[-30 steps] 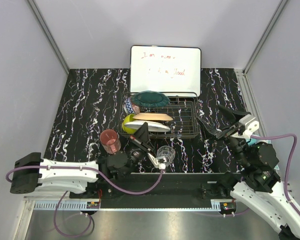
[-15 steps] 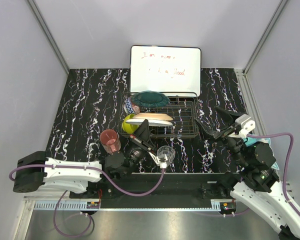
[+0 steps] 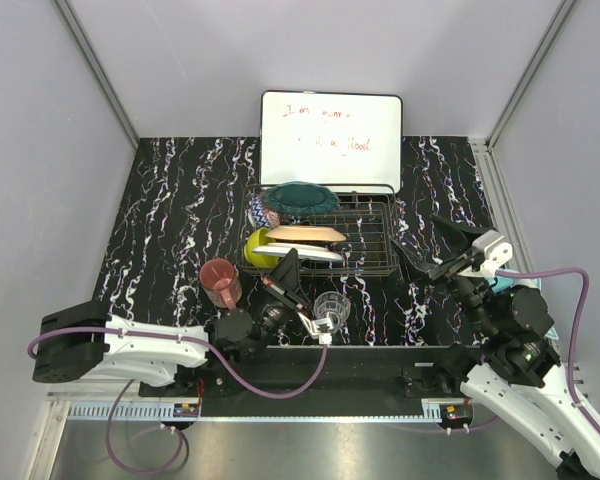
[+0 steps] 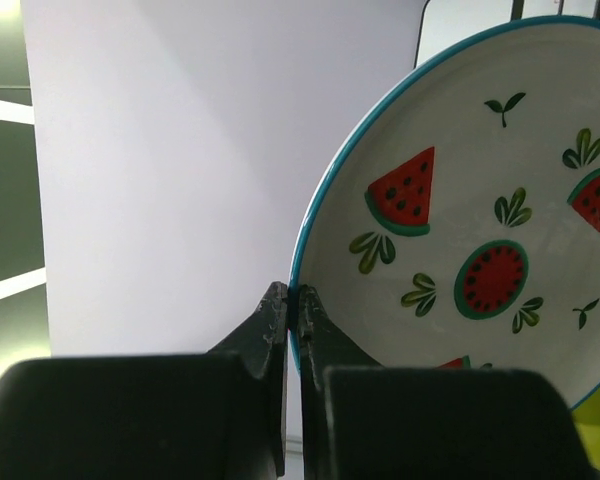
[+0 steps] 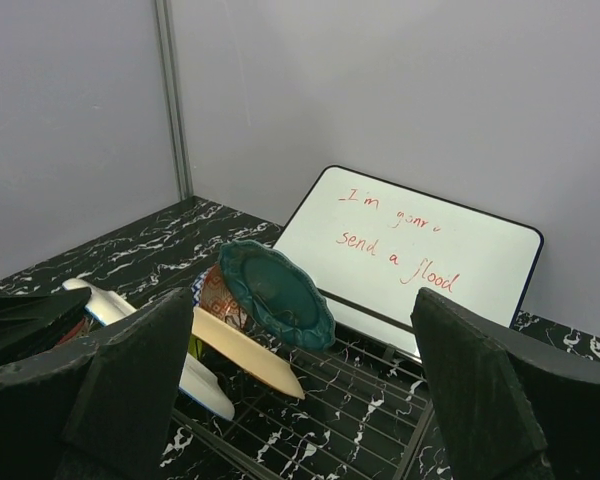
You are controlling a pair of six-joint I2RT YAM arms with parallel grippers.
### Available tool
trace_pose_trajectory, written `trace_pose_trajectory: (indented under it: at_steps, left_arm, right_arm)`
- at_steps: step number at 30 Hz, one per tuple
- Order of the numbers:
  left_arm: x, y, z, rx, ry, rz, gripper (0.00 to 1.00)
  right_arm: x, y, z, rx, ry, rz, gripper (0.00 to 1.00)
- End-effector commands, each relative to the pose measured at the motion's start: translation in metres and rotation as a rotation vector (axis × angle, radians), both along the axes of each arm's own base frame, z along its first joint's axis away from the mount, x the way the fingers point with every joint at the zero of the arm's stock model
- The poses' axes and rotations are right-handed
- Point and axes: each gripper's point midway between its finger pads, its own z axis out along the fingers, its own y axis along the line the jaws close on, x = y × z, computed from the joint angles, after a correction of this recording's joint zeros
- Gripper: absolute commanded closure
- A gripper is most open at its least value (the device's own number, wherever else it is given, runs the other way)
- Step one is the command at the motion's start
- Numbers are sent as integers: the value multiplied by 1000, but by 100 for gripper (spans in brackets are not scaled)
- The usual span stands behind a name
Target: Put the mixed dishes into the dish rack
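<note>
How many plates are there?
3. The teal plate leans at the dish rack's far edge, the peach plate lies inside, and the left gripper holds the watermelon plate. Others may hide.

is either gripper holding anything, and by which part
The left gripper pinches the white watermelon plate by its blue rim; the right gripper is open, holding nothing.

Teal plate (image 5: 275,293) in dish rack (image 5: 352,424)
</note>
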Motion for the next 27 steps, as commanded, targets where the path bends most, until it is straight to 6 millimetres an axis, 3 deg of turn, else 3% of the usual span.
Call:
trace_pose_trajectory:
  at_steps: [1, 14, 27]
  left_arm:
    - [-6, 7, 39, -201, -63, -38, 100]
    - [8, 11, 31, -226, 16, 40, 100]
    - [29, 16, 5, -235, 181, 192, 100]
  right_arm:
    - [-2, -2, -6, 4, 18, -1, 3]
    - [-4, -5, -14, 15, 37, -2, 3]
    - [0, -14, -19, 9, 57, -56, 2]
